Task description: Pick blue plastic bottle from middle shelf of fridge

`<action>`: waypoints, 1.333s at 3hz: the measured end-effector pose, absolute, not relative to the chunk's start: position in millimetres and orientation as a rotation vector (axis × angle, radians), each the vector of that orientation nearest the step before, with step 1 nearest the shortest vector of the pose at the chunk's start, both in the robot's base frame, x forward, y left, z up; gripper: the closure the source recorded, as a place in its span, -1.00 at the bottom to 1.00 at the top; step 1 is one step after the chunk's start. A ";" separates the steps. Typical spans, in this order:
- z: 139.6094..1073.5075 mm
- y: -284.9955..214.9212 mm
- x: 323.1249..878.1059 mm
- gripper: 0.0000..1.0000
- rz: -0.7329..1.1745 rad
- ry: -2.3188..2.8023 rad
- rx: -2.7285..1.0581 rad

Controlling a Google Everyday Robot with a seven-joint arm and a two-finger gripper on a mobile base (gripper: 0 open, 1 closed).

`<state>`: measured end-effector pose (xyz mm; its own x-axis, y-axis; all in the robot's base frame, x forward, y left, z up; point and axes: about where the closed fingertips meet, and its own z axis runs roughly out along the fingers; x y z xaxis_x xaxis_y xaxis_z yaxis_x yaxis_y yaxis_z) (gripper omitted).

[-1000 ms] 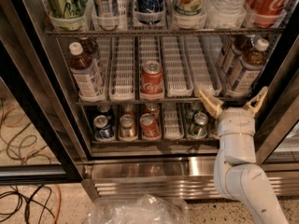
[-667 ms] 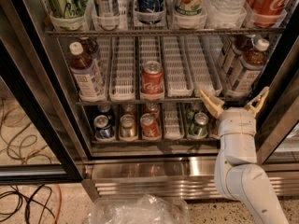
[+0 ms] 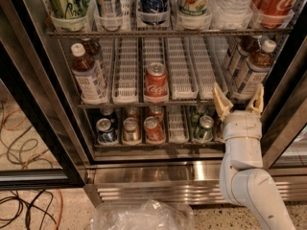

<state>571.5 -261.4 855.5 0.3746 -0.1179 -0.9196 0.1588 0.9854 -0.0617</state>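
The fridge [image 3: 187, 174] stands open in front of me. Its middle shelf [image 3: 180, 71] holds white slotted lane trays. A blue plastic bottle [image 3: 88, 73] of dark drink with a white cap and pale label stands at the shelf's far left. Two similar bottles [image 3: 252, 68] stand at the far right. A red Coca-Cola can [image 3: 156, 83] stands in the middle. My gripper [image 3: 238, 102] is open and empty, fingers pointing up, just in front of and below the right-hand bottles at the shelf's front edge.
Large bottles and cans [image 3: 153, 4] fill the top shelf. Small cans [image 3: 144, 128] fill the lower rack. The ribbed steel base runs below. A dark door frame [image 3: 36, 114] stands at left, another at right [image 3: 288, 123]. Cables [image 3: 24, 205] lie on the floor. A clear plastic bag [image 3: 139, 217] lies at bottom.
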 end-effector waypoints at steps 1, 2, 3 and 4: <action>855.5 -261.4 571.6 -0.80 -0.177 1.174 0.039; 853.1 -263.1 572.1 -0.58 -0.189 1.177 0.054; 847.4 -265.9 573.2 -0.54 -0.209 1.185 0.078; 843.6 -268.4 576.5 -0.58 -0.235 1.186 0.111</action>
<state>576.5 -268.4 843.6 0.3547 -0.1232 -0.9268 0.2397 0.9701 -0.0372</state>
